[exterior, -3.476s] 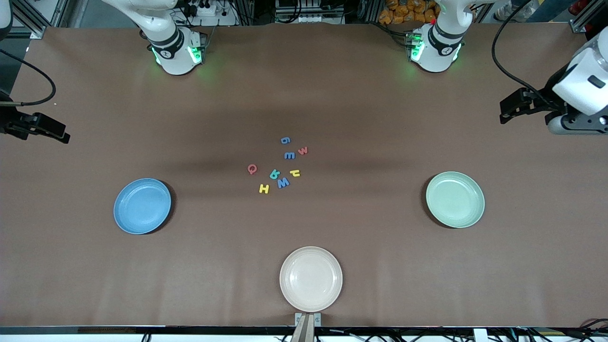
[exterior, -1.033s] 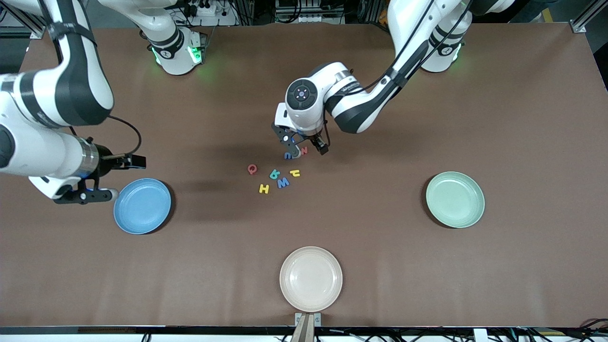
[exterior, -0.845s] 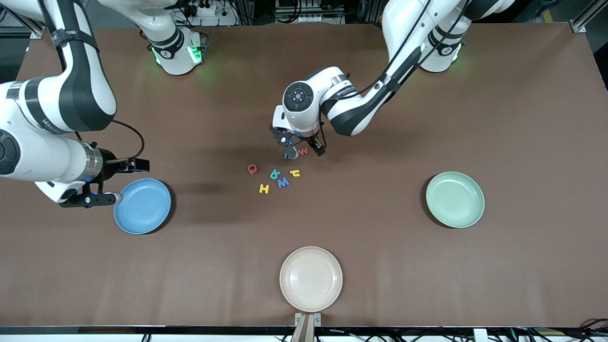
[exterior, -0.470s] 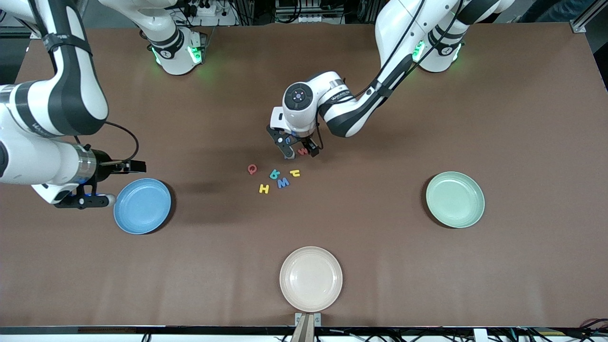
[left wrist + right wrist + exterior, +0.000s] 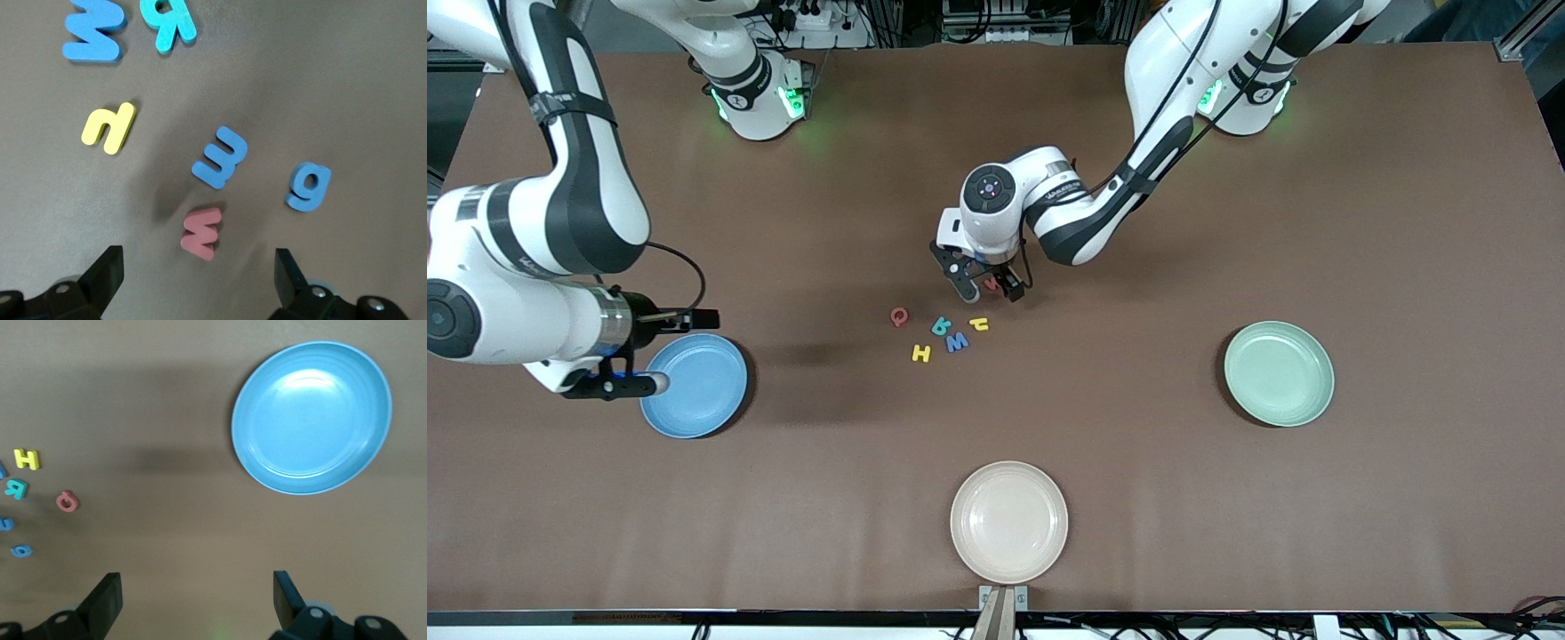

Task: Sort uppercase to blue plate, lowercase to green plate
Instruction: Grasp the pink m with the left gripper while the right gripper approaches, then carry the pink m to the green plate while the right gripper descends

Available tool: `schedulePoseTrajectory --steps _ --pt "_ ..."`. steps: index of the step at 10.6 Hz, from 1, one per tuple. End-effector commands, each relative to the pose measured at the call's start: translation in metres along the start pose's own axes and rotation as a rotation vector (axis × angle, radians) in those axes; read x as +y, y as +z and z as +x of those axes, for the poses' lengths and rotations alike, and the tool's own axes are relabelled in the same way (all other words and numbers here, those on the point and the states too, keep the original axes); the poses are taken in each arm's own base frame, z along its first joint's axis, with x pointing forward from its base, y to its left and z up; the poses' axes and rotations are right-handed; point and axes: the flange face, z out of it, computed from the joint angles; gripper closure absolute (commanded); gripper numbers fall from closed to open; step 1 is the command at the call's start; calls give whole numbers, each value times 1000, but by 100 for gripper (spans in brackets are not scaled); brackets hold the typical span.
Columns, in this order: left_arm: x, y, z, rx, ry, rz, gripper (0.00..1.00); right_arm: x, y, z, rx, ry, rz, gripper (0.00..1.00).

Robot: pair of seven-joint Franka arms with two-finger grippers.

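Between our left gripper's (image 5: 986, 289) wide-spread jaws lies the red w (image 5: 201, 233), flat on the brown table (image 5: 1227, 498); neither fingertip touches it and nothing is held. Just past the w from the jaws sit the blue m (image 5: 220, 157) and, beside that, the blue g (image 5: 309, 187), both outside the jaw gap and close enough to crowd the fingers. Farther out from the jaws we see the yellow h (image 5: 109, 127), then the blue W (image 5: 94, 32) and teal R (image 5: 169, 20). Nearer the front camera than that gripper, the red Q (image 5: 899, 316) and yellow H (image 5: 921, 354) complete the cluster at the table's middle.

Our right gripper (image 5: 665, 349) hangs with jaws equally wide and empty over the rim of the blue plate (image 5: 694, 386), which holds no letters. At the left arm's end of the table rests the green plate (image 5: 1279, 373), also bare. A beige plate (image 5: 1008, 521) lies nearest the front camera.
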Motion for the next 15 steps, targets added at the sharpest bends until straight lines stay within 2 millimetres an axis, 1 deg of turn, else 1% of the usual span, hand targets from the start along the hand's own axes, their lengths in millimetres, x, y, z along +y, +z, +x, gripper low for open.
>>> schedulePoseTrajectory --steps 1,2,3,4,5,7,8,9,10,11,12,14,15 --pt "-1 11 1 23 6 23 8 -14 10 8 -9 -2 43 0" --pt "-1 12 1 21 10 25 8 -23 26 16 -19 -10 42 0" --pt "-3 12 1 22 22 40 11 -28 42 24 -9 5 40 0" --pt "-3 15 2 21 30 47 13 -44 59 27 16 27 34 0" --pt "-1 17 2 19 34 47 14 -75 78 24 28 76 22 0" --pt "-1 20 1 17 49 61 22 -118 98 14 21 155 2 0" --pt "-1 21 2 19 53 63 24 -131 113 11 29 205 2 0" --pt "0 22 2 18 62 70 25 -136 126 9 43 237 4 0" --pt "5 22 2 19 71 72 28 -140 136 6 41 246 3 0" --pt "3 22 2 18 70 73 30 -149 144 1 44 266 10 0" --pt "5 22 2 19 72 74 32 -165 156 -5 68 297 11 0" --pt "12 23 3 18 81 74 41 -201 183 -18 127 384 24 0" --pt "12 23 3 18 83 75 48 -209 195 -23 150 406 32 0"
